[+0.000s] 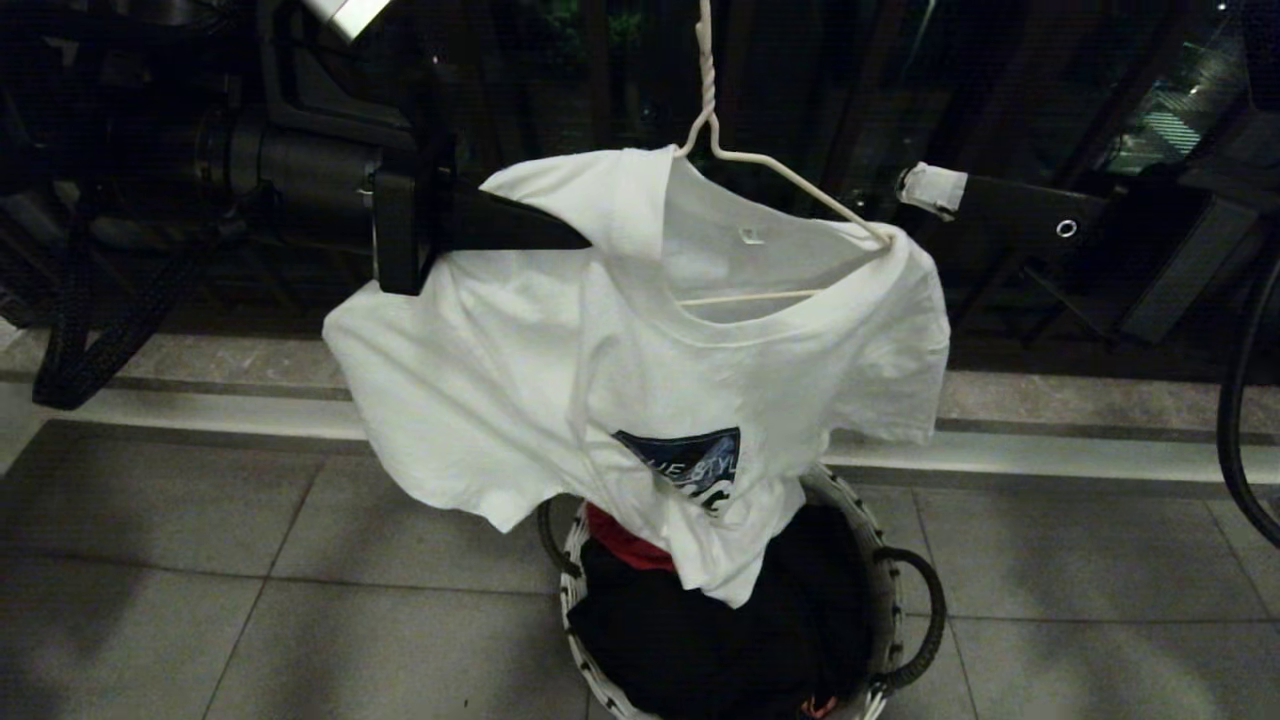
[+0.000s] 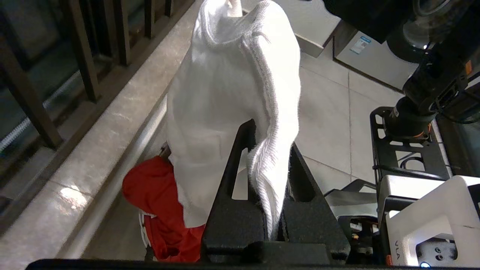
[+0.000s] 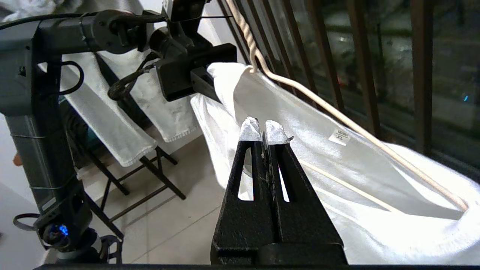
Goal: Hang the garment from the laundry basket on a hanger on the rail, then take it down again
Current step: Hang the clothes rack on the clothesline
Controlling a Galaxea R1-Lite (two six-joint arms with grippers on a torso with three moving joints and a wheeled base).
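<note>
The white T-shirt (image 1: 560, 370) hangs half-dressed on the white wire hanger (image 1: 770, 170) — one shoulder sits on the wire, the other is pinched in the left tool (image 1: 575, 240), clamped on a fold of the collar. Its hem droops into the laundry basket (image 1: 880, 560) directly below, where a red cloth (image 1: 625, 545) and dark clothing lie. The right tool (image 1: 930, 190), tips taped and pressed together holding nothing, hovers just beside the hanger's other shoulder — dark balcony bars (image 3: 420, 75) stand close behind.
</note>
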